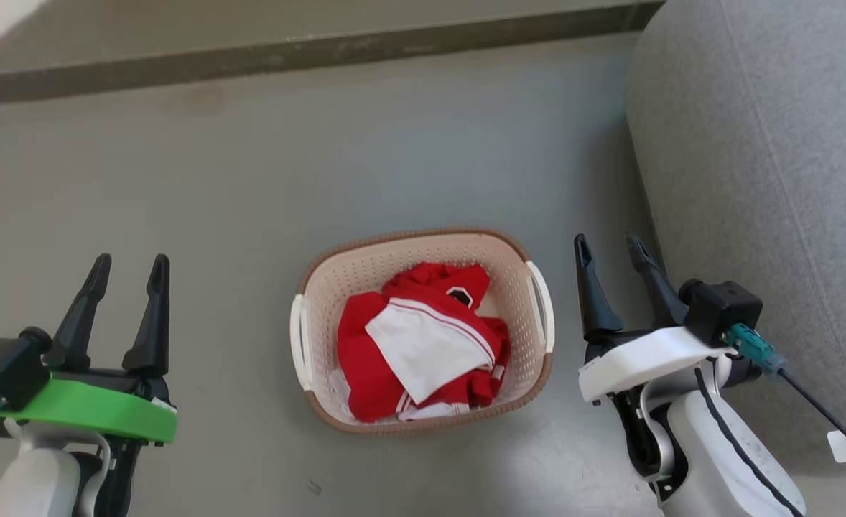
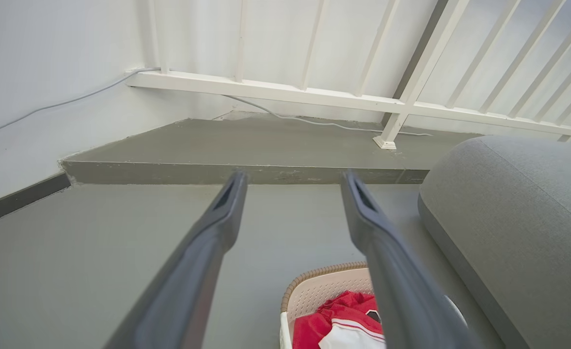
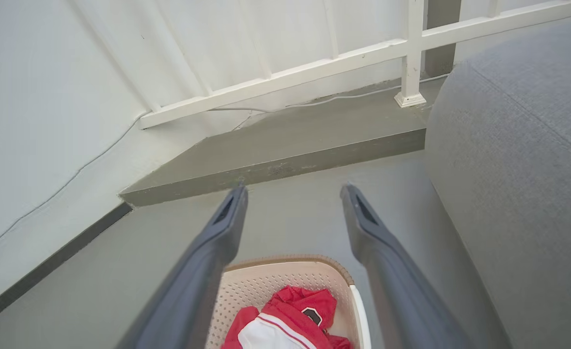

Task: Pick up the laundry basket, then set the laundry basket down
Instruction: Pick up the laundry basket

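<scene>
The cream laundry basket [image 1: 516, 280] with a brown rim sits on the grey floor in the middle of the head view, holding red and white clothes [image 1: 416, 345]. White handles show on its left [image 1: 297, 341] and right [image 1: 544, 305] sides. My left gripper [image 1: 128, 266] hovers open well to the basket's left. My right gripper [image 1: 610, 248] stands open just right of the basket's right handle. In the left wrist view the basket [image 2: 314, 291] lies low between the fingers; in the right wrist view the basket [image 3: 276, 286] lies below and between the open fingers.
A grey upholstered sofa [image 1: 768, 179] rises close on the right, next to my right arm. A raised concrete step [image 1: 286, 50] runs across the far side, with a white railing [image 2: 314, 97] and a cable behind it. Bare floor [image 1: 179, 179] spreads to the left.
</scene>
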